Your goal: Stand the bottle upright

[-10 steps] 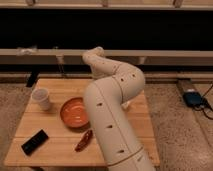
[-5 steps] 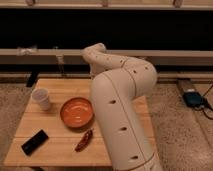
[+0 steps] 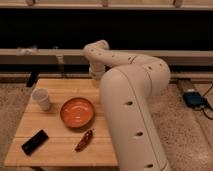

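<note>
One big pale arm [image 3: 131, 105] fills the right side. It bends up, over and back down to the far edge of the wooden table [image 3: 52, 125]. On the table sit an orange bowl [image 3: 77, 112], a white cup [image 3: 41, 98], a flat black thing [image 3: 35, 142] and a small red thing [image 3: 84, 140] (maybe a pepper).

The pincer [image 3: 97, 76] is at the tip of the arm, low over the table's far edge, and the arm hides most of it. It is shut, but I cannot tell if it is holding something.

The bottle does not show anywhere. I think it may be behind the arm, near the pincer. My guess is that the step now is lifting the bottle. The next move would need a firm hold, a turn so the cap points up, and a gentle set-down.
</note>
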Robot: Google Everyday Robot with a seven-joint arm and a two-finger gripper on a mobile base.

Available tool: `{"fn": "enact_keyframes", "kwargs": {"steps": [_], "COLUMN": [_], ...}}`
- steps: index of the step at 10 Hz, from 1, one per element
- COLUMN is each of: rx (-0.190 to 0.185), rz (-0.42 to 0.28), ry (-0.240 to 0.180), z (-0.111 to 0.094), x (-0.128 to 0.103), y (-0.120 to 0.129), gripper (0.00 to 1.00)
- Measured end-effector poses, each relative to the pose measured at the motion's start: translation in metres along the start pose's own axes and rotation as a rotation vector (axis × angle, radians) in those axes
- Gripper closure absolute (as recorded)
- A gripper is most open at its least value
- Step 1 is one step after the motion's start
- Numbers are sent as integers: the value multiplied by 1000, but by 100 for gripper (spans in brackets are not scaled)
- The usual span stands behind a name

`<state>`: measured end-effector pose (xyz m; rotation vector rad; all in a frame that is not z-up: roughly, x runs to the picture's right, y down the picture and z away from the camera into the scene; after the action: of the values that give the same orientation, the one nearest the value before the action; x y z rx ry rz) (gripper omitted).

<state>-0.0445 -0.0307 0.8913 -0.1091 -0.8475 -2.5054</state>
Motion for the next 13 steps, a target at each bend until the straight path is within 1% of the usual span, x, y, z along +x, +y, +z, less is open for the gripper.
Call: {"fn": "enact_keyframes", "kwargs": {"steps": [2,3,5,6,7,8,9,10,13], "rx": [3,13,17,15,14,5,3,4,2], "rz": [-10,-35,-90,-128,-153,-251,-272,-283,-280], "ry": [82,154,238,285,317,444,476,494,540], "z": [-7,-12,-19,-24,-27,-43,-47,-49,-55], "x": [3,6,7,7,8,11,13,16,14], "y": [0,-2,-2,-2,-3,-6,-7,-9,-6], "gripper": [100,100,100,100,100,100,100,100,100]}}
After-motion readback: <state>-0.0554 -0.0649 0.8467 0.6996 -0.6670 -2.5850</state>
